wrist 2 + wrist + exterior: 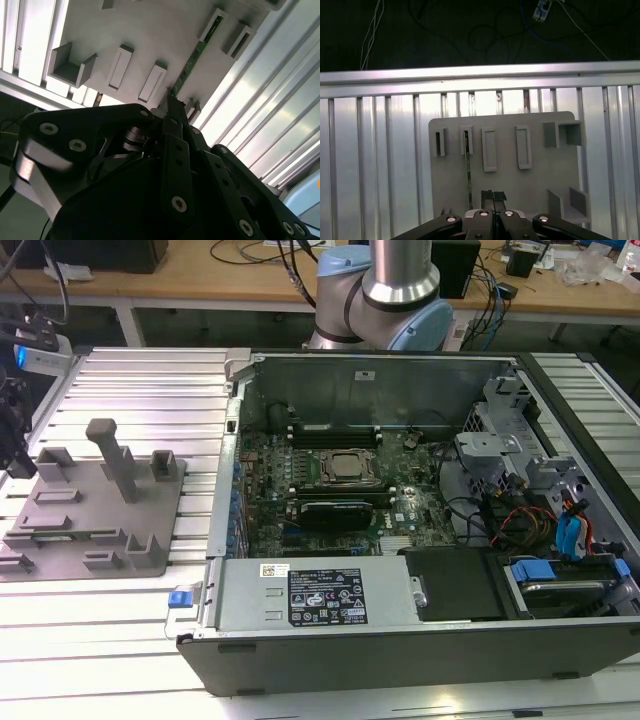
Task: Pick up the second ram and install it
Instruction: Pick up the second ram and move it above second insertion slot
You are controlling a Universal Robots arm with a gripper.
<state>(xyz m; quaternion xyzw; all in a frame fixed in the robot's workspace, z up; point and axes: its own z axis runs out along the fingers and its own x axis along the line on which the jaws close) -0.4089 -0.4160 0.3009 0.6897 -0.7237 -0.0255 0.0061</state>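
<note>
The second ram [196, 56] stands on edge in the grey tray [150, 30], near the end effector [493, 195], clenched empty.

Open computer case [400, 652] beside grey fixture tray [100, 512] (upright posts).

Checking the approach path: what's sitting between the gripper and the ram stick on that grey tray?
Nothing. In the first wrist view, a bare strip of the grey tray separates the gripper from the second ram, which stands on edge.
</note>
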